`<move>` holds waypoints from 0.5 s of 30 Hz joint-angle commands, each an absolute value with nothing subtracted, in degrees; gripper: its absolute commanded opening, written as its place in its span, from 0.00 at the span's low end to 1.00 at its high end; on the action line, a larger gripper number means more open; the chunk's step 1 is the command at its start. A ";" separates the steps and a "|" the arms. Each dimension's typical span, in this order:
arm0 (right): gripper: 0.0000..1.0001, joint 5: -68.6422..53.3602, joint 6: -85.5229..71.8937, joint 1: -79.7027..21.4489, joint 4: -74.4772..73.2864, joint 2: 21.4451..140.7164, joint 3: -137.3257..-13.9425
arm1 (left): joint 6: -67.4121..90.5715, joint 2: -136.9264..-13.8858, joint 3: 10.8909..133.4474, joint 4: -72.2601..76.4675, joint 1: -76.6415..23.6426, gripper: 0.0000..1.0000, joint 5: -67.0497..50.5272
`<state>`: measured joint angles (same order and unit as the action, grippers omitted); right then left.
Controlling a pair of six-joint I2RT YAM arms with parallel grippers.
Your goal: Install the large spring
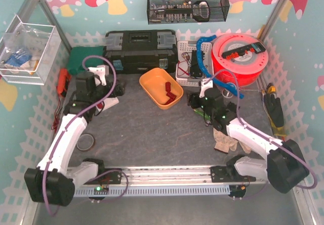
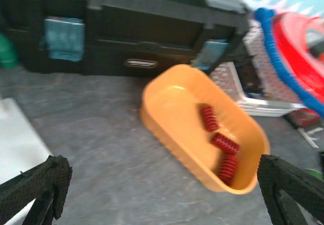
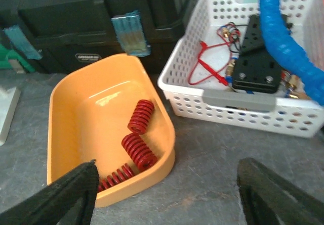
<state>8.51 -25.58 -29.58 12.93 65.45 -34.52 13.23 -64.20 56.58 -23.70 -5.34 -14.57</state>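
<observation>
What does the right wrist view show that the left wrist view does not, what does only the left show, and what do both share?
Only the right wrist view looks down into the white basket and shows the red wires inside it. Only the left wrist view shows the red reel. Both show the orange tray holding three red springs, with the black toolbox behind it.

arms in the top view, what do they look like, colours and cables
Both the left arm and right arm have white links with bulky black joints and bases. A purple cable loops along each. The left end effector and right end effector have black, rough-textured fingers.
</observation>
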 commanded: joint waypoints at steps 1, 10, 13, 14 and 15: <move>0.71 9.63 -27.06 -32.41 10.34 69.80 -39.37 | 20.13 -58.78 50.47 -12.61 -8.70 0.99 -19.81; 0.54 12.47 -25.49 -36.07 2.39 86.66 -55.12 | 23.49 -58.44 40.02 3.99 -19.03 0.99 -13.57; 0.51 11.04 -25.60 -36.44 1.20 92.27 -59.75 | 23.72 -59.93 38.70 5.68 -20.02 0.99 -11.15; 0.50 10.95 -25.78 -36.59 0.39 94.19 -61.52 | 24.14 -60.09 38.53 5.40 -20.06 0.99 -10.19; 0.50 10.96 -25.90 -36.71 -0.58 96.34 -63.38 | 24.54 -60.00 38.36 5.05 -20.12 0.99 -9.17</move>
<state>10.94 -25.76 -36.01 3.95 90.76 -58.15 22.46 -59.53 39.24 0.30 -19.68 -14.02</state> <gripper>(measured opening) 0.505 0.993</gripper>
